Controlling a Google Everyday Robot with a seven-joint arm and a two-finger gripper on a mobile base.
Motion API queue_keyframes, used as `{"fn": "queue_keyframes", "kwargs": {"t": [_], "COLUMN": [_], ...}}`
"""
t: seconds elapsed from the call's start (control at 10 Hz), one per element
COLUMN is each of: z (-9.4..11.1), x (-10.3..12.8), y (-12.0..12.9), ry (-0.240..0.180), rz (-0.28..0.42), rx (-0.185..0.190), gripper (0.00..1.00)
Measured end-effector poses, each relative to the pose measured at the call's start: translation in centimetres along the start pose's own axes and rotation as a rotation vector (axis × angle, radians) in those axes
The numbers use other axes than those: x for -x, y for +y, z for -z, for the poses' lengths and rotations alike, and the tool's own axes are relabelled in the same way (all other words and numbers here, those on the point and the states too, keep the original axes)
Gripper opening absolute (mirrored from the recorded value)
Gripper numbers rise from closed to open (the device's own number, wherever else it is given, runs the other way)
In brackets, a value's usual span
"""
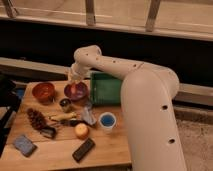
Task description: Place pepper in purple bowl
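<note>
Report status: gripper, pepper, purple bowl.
Gripper above purple bowl, shut. Pepper still in gripper. Nothing in the way.

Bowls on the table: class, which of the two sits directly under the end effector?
The purple bowl, beside the green bin. The end effector hangs right above it; the orange-red bowl sits further left.
</note>
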Motion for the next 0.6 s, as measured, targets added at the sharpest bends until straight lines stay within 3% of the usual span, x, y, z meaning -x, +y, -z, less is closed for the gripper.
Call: {"fn": "queue_keyframes", "kwargs": {"t": [0.3, 0.6], "z": [-2.0, -3.2], "x": [-0.3, 0.4], "y": [-2.7, -4.6], "ry": [0.017, 0.02], "rz": [-0.061, -0.084], "rx": [-0.037, -0.054], "gripper": [0.03, 0.12]}}
